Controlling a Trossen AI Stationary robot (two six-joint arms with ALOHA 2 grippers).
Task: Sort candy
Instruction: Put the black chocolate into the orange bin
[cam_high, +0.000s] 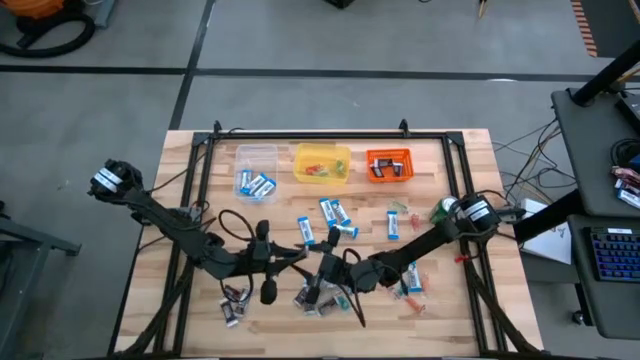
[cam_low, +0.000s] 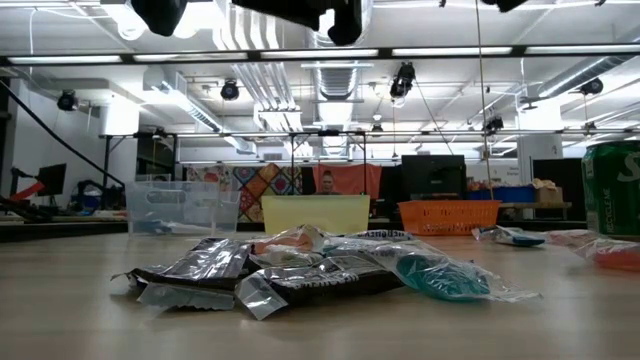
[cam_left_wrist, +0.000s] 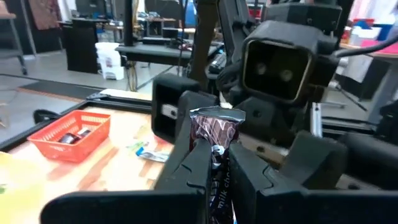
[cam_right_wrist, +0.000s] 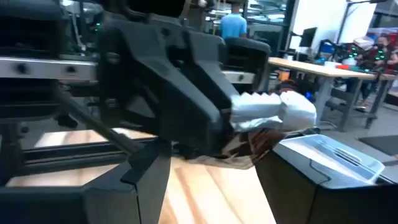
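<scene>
Two dark robot arms are meeting well above the middle of a wooden table (cam_high: 470, 150), seen from above. The left gripper (cam_left_wrist: 214, 155) is pinching a dark brown candy (cam_left_wrist: 214, 134) upright between its closed fingers, the crimped silver top of the wrapper standing free above them. The right gripper (cam_high: 352, 275) is facing it at close range with its fingers spread wide and nothing between them; in its own wrist camera the same wrapper is showing, silver end outward, just past the left gripper's body.

The other candy is lying all around this meeting point. Blue-and-white pieces (cam_high: 335, 215) are scattered just beyond it, toward three tubs along the far edge: a clear tub (cam_high: 256, 155) with a few blue-and-white pieces inside, a yellow tub (cam_high: 321, 152) holding small colourful ones, and an orange tub (cam_high: 389, 156) holding dark ones. A loose heap of dark and clear wrappers (cam_low: 310, 270) is resting on the near side, directly beneath the grippers.

The held piece is looking light and soft: thin, glossy foil that is likely to crumple and slide under pressure. The firmest hold is probably across the filled middle of the bar; the flat crimped end is the only part standing free for a second gripper, and it may bend or slip.
</scene>
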